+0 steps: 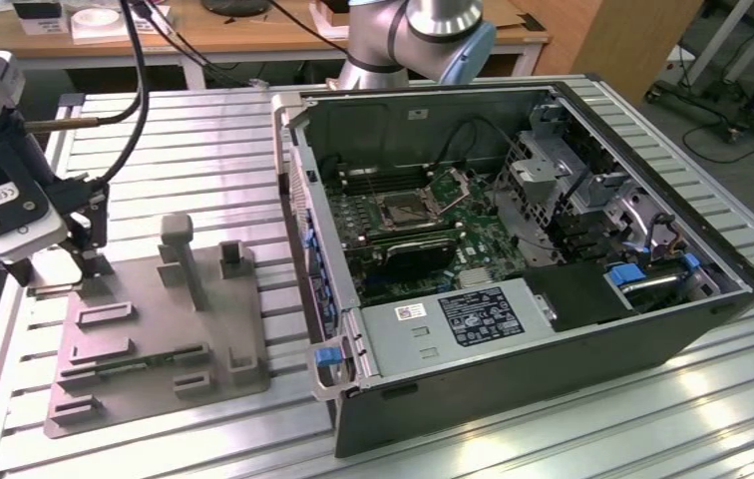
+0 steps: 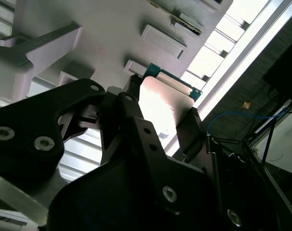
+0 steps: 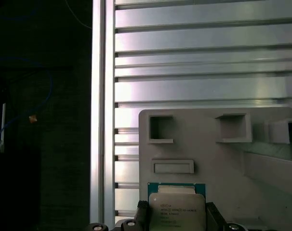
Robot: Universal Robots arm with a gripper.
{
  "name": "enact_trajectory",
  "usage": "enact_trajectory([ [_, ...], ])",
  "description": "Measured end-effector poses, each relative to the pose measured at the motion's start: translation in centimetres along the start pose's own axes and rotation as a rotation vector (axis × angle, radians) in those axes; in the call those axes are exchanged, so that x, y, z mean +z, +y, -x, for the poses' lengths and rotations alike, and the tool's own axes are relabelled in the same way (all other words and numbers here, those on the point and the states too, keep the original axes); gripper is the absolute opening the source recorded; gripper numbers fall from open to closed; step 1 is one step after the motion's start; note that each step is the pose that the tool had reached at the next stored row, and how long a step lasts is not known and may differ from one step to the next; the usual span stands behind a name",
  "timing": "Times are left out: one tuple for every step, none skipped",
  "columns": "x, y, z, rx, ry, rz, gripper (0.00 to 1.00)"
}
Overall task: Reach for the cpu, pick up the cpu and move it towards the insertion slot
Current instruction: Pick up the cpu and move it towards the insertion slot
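Closed on the cpu (image 3: 177,211) with the gripper (image 1: 65,271), with a black finger (image 3: 144,215) against each of two opposite edges; showing the chip's silvery top and green rim in both wrist views; lifted clear of the grey fixture plate (image 1: 151,314); held at that plate's corner on the exterior view's left, close to the edge of the slatted aluminium table (image 1: 590,439); just beyond the chip on the plate, a shallow rectangular recess (image 3: 173,167), then two square pockets (image 3: 161,129); further along the plate, upright blocks (image 1: 178,249); off to the exterior view's right, well apart from the gripper, an open computer case (image 1: 524,374) lying on its side; inside it, on the green board, the insertion slot (image 1: 401,210), silver-framed with a dark centre, with a hinged metal frame (image 1: 455,184) tilted up just beside it; behind the case, a section of the robot arm (image 1: 417,35) and a wooden desk (image 1: 217,35).
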State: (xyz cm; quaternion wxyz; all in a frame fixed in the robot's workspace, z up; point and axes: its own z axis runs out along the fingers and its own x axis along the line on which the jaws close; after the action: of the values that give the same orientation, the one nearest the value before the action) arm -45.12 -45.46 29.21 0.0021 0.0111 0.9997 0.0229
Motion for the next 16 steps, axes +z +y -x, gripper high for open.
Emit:
enact_trajectory([
  [-0.1, 0.0, 0.0, 0.0, 0.0, 0.0, 0.54],
  [-0.22, 0.01, 0.0, 0.0, 0.0, 0.0, 0.54],
  [-0.32, 0.01, 0.0, 0.0, 0.0, 0.0001, 0.54],
  [-0.44, 0.02, 0.0, 0.0, 0.0, 0.0, 0.54],
  [-0.56, 0.03, 0.0, 0.0, -0.0001, 0.0001, 0.54],
  [-0.69, 0.03, 0.0, 0.0, -0.0001, 0.0001, 0.54],
  [-0.83, 0.04, 0.0, 0.0, -0.0001, 0.0001, 0.54],
  [-0.95, 0.04, 0.0, 0.0, -0.0002, 0.0001, 0.54],
  [-1.09, 0.05, 0.0, 0.0, 0.0, 0.0, 0.54],
  [-1.2, 0.06, 0.0, 0.0, 0.0, 0.0001, 0.54],
  [-1.33, 0.06, 0.0, 0.0, 0.0, 0.0001, 0.54],
  [-1.45, 0.07, 0.01, 0.0, 0.0001, 0.0001, 0.54],
  [-1.57, 0.07, 0.01, 0.0, 0.0001, 0.0001, 0.54],
  [-1.69, 0.08, 0.01, 0.0, 0.0001, 0.0001, 0.54],
  [-1.81, 0.08, 0.01, 0.0, 0.0002, 0.0001, 0.54],
  [-1.93, 0.09, 0.01, 0.0, 0.0002, 0.0001, 0.54],
])
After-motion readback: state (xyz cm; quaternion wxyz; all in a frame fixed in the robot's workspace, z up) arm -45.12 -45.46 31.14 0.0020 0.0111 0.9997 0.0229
